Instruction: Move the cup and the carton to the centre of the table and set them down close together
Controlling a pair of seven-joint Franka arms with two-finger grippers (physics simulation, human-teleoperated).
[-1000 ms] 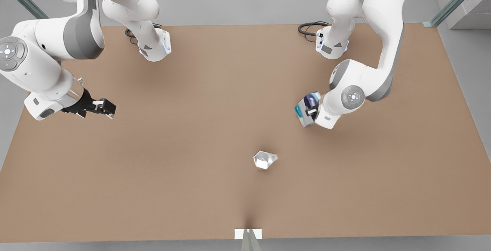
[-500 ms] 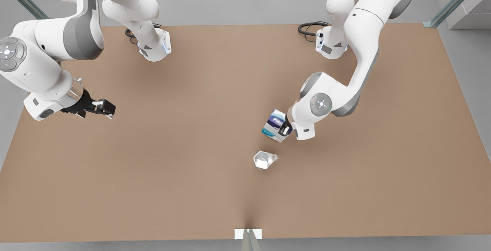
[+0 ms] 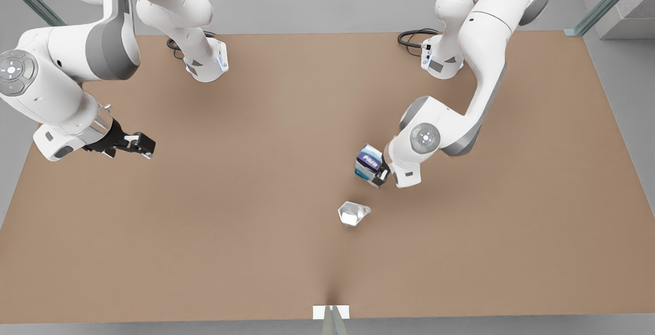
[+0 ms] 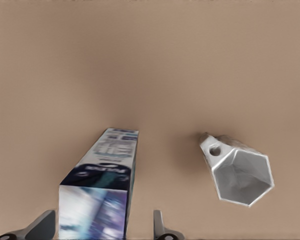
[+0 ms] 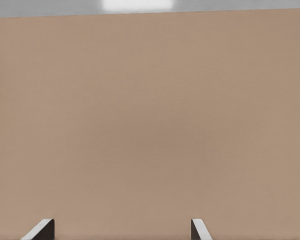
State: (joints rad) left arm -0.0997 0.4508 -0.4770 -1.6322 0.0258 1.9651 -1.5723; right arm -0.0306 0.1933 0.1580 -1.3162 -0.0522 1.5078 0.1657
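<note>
The only obstacle near the left gripper [image 3: 380,174] is the cup [image 3: 352,214], standing upright on the table [image 3: 256,253] just past the carton [image 3: 369,165] standing released between its open fingers, with a narrow strip of bare tabletop left between the two. Ahead of and beneath the right gripper [image 3: 145,146], whose fingers are spread, nothing but open tabletop is seen, out to the far edge. Between the two grippers a wide unobstructed stretch of table is left.

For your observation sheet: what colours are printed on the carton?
White with blue, purple and teal print on the carton, best seen in the left wrist view.
</note>
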